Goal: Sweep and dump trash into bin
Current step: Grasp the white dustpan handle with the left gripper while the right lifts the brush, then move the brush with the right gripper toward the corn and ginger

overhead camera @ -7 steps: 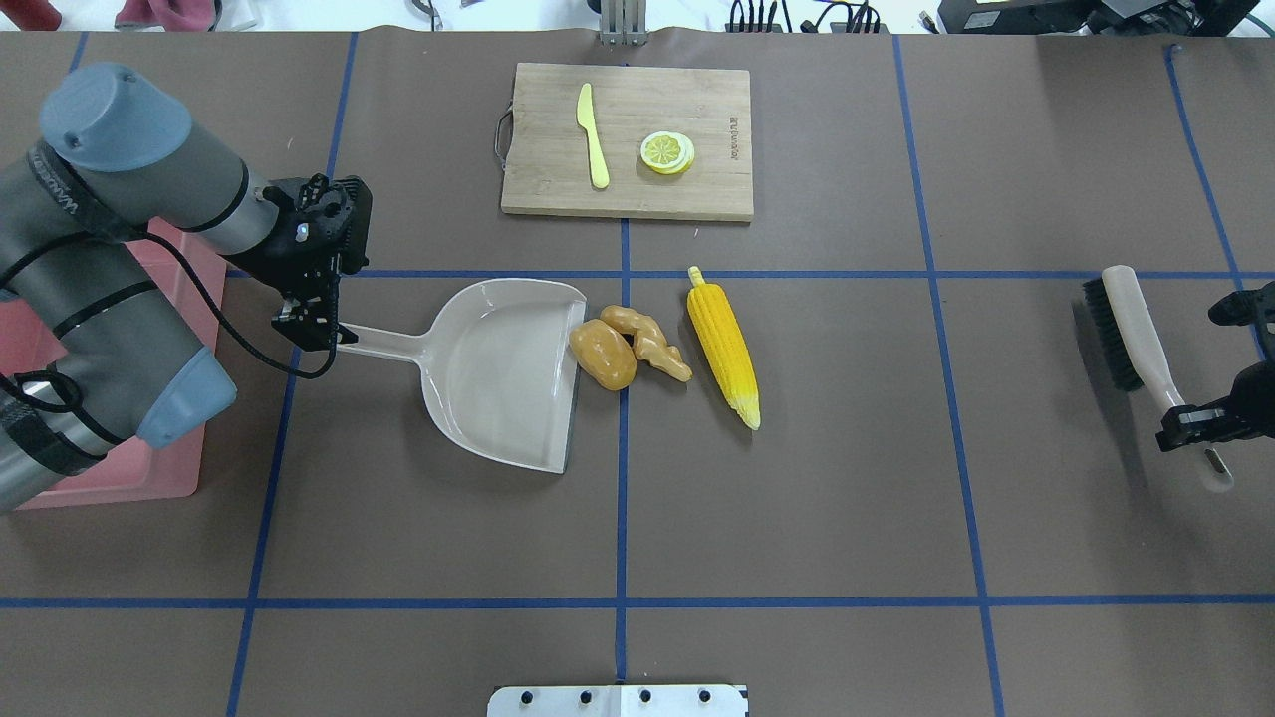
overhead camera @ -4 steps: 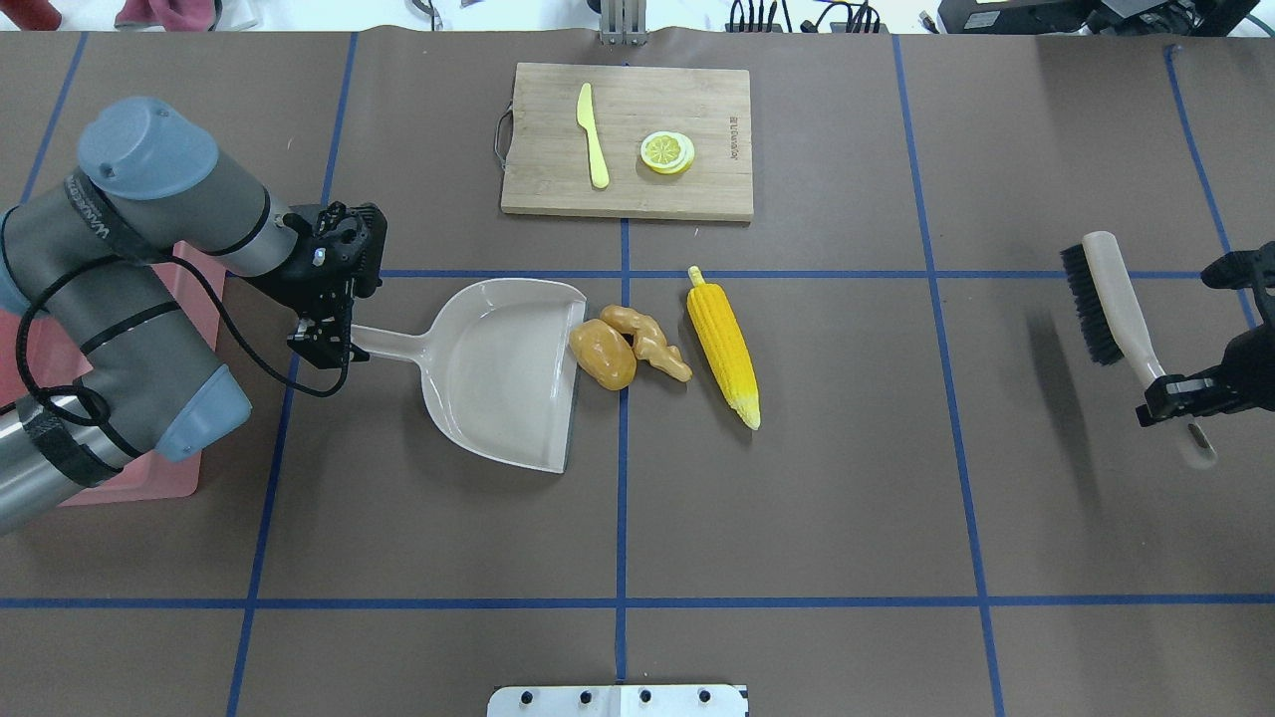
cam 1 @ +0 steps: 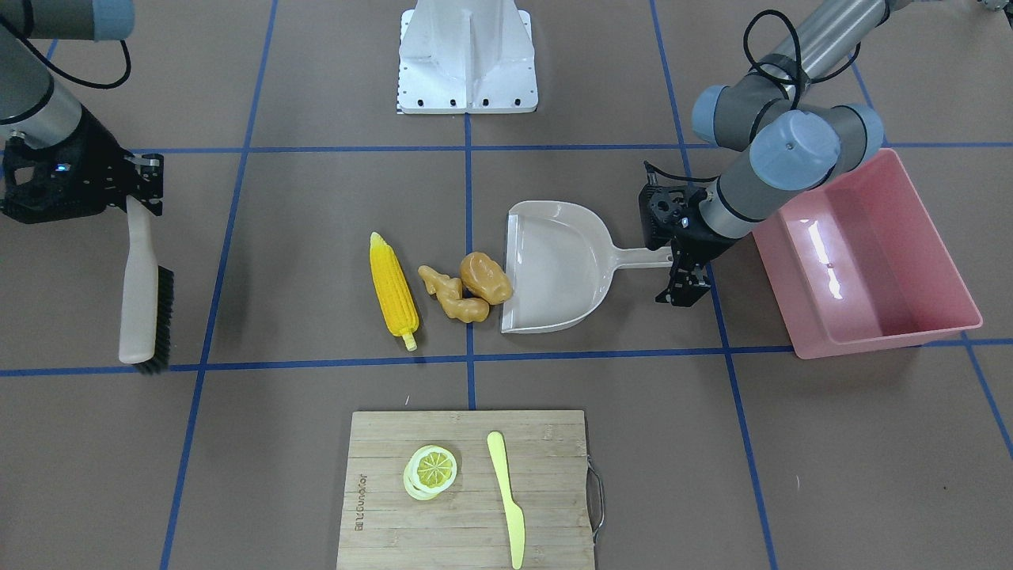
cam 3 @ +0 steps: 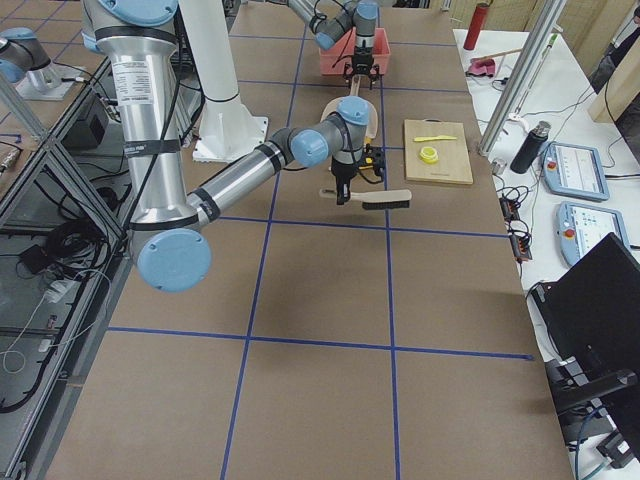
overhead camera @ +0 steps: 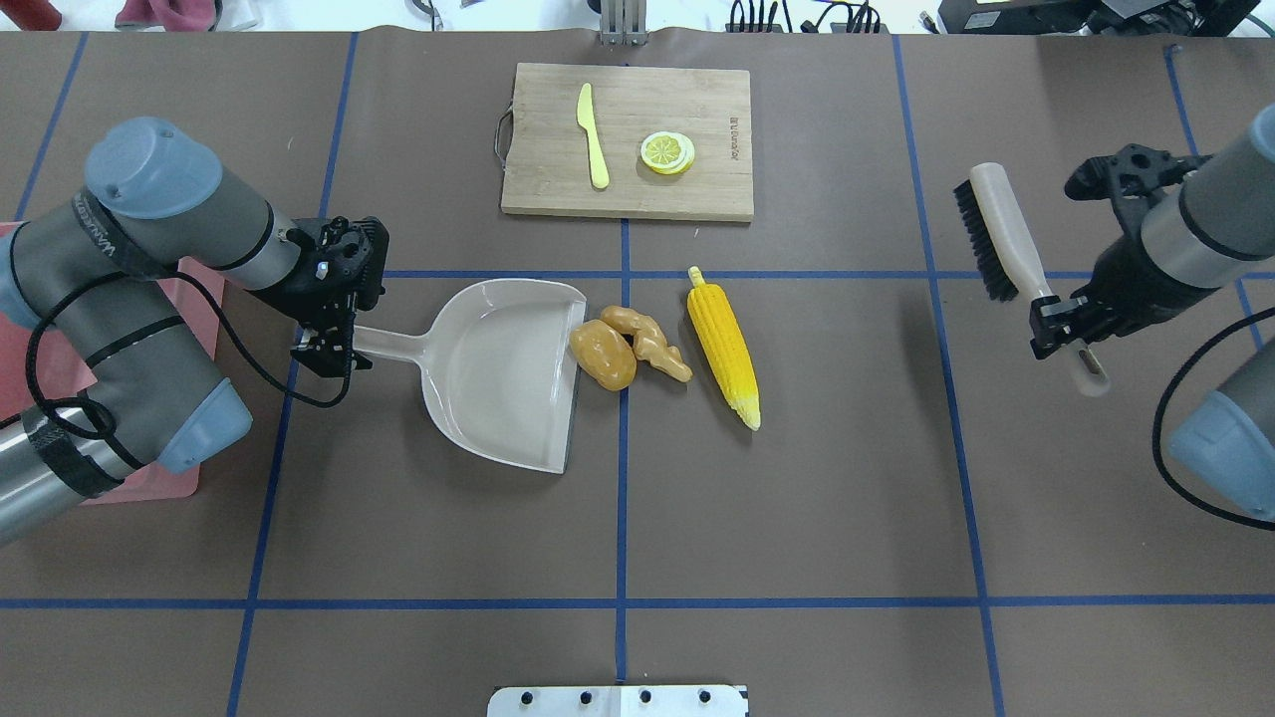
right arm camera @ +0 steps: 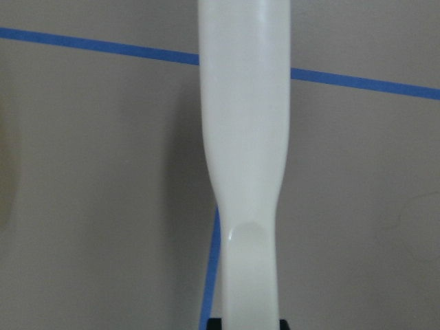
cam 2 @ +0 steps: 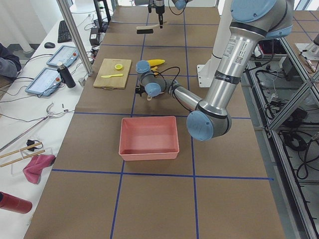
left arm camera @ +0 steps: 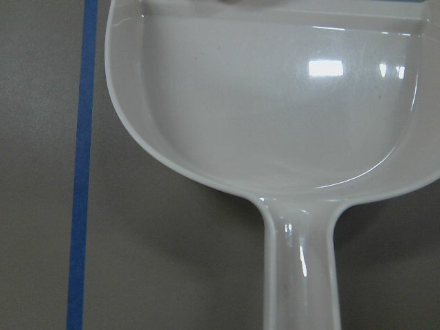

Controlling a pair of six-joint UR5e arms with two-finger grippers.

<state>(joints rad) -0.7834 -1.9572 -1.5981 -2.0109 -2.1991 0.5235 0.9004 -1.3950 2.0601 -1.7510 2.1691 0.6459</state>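
Observation:
The corn cob [overhead camera: 724, 344], ginger root [overhead camera: 649, 342] and potato lump [overhead camera: 602, 355] lie together on the table. The potato touches the open lip of the beige dustpan [overhead camera: 503, 373]. My left gripper [overhead camera: 334, 349] is open above the dustpan's handle [left arm camera: 302, 275], with the pan flat on the table. The pink bin [cam 1: 863, 253] stands just behind my left arm, empty. My right gripper [overhead camera: 1061, 329] is shut on the handle [right arm camera: 244, 137] of a black-bristled brush [overhead camera: 1001, 234], held above the table well to the right of the corn.
A wooden cutting board [overhead camera: 697, 194] with a pale yellow knife [overhead camera: 594, 134] and a lemon slice [overhead camera: 666, 152] lies on the far side of the table. Blue tape lines cross the brown table cover. The robot's base plate [cam 1: 467, 59] is at the near edge.
My right arm has carried the brush inward and toward the far side of the table. My left gripper has come down slightly over the dustpan handle. The trash and dustpan have not moved.

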